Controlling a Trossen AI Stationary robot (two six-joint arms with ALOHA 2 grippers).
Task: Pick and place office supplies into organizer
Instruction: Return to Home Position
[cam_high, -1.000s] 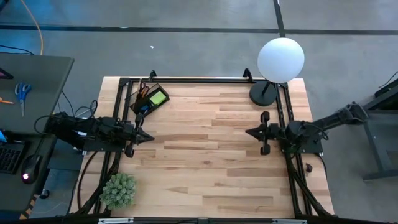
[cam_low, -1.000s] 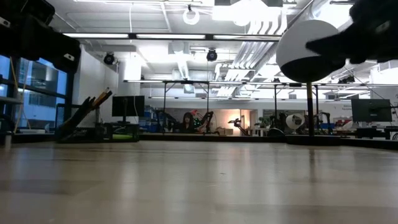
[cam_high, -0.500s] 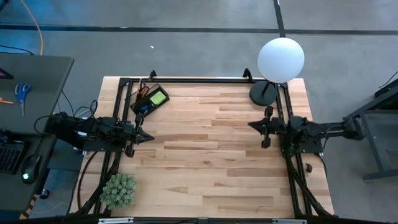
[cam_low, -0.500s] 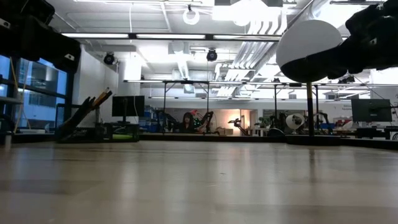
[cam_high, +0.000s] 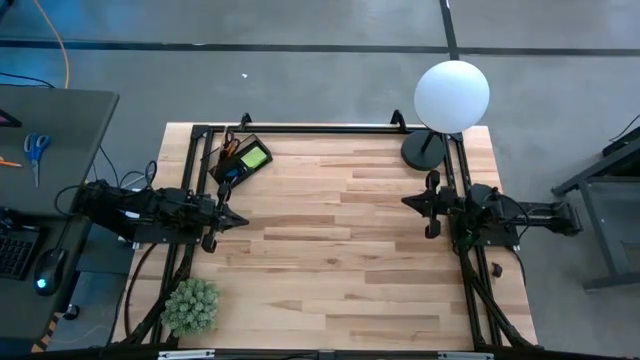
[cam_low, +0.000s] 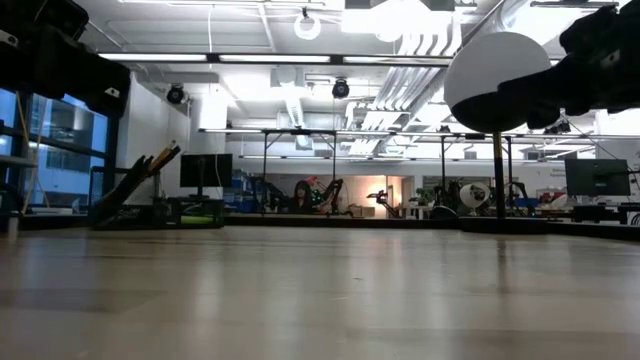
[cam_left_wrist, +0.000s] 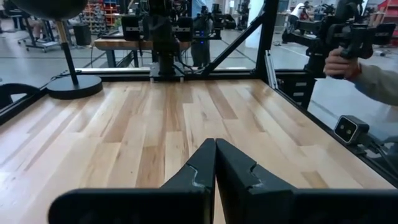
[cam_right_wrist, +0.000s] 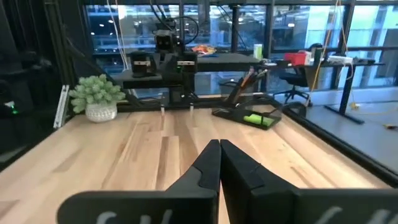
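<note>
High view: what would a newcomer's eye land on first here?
The big white globe lamp at the table's far right corner stands out most. Next comes the black organizer at the far left corner, with pens and pencils and a green sticky-note pad in it. The left arm and right arm lie at opposite table edges, jaws shut, facing each other.
</note>
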